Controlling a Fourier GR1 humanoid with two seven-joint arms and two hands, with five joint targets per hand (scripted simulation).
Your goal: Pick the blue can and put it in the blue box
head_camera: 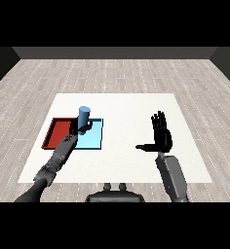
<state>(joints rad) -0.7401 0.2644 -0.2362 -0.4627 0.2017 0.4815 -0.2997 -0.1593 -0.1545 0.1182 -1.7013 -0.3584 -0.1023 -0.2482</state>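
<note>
A white table stands on a pale plank floor; a red tray lies at its left.

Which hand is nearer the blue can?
Left. The left hand is curled round the blue can over the blue tray; the right hand stands open, well off to the right.

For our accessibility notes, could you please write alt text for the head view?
The robot's left hand is curled round an upright blue can, holding it at the light blue tray, which lies beside a red tray on a white table. The right hand is open, fingers straight, over the table.
</note>
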